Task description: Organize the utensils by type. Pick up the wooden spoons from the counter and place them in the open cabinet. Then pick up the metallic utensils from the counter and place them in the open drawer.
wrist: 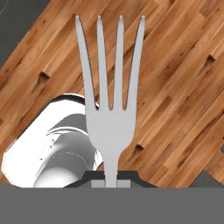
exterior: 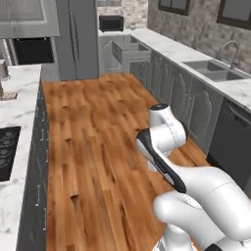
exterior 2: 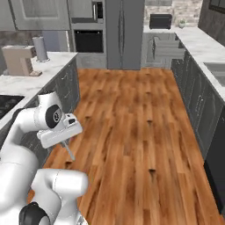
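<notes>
hand view: fork (wrist: 109, 109) clamped in tool (wrist: 111, 183), tines outward.

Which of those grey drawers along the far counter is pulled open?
The open drawer near the toaster oven; it juts over the floor, while the others sit flush.

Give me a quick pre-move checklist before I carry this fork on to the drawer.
1. Fork in the tool: ok, handle clamped between the shut fingertips.
2. Fork's pose: ok, tines point straight away from the tool.
3. Open drawer: ok, it stands pulled out at the far end of the counter.
4. Floor toward the drawer: ok, nothing lies on it.
5. Room inside the drawer: cannot tell.
6. Wooden spoons stowed: cannot tell.
</notes>
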Robot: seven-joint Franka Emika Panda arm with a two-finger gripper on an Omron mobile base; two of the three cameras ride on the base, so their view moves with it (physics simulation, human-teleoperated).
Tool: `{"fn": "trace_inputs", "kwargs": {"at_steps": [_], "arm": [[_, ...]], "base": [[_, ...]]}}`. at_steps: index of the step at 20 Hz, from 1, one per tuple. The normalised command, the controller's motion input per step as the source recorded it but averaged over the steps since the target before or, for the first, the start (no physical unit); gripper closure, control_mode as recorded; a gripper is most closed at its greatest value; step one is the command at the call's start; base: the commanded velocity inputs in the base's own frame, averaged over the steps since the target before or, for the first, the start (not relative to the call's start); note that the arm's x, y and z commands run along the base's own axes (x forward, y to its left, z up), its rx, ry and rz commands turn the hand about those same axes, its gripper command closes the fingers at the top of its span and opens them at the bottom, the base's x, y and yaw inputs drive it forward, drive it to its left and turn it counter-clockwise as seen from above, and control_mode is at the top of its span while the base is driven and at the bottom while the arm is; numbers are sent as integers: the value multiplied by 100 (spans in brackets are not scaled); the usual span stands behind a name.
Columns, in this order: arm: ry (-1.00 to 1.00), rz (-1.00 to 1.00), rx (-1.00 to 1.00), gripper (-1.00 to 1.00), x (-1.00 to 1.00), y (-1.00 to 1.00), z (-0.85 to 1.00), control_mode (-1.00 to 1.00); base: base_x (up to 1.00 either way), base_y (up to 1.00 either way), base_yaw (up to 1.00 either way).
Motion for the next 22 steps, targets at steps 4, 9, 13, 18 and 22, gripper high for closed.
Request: {"fn": "trace_inputs", "kwargs": {"at_steps": [4, 9, 13, 18, 22], "arm": [[0, 0, 0, 100, 0, 0, 0, 100], [0, 0, 0, 100, 0, 0, 0, 100], [0, 0, 0, 100, 0, 0, 0, 100], [0, 0, 0, 100, 0, 0, 0, 100], [0, 0, 0, 100, 0, 0, 0, 100]], "base": [[100, -19, -6], [100, -20, -2], [100, -21, -4], [95, -32, -6], [87, -43, -3]]}}
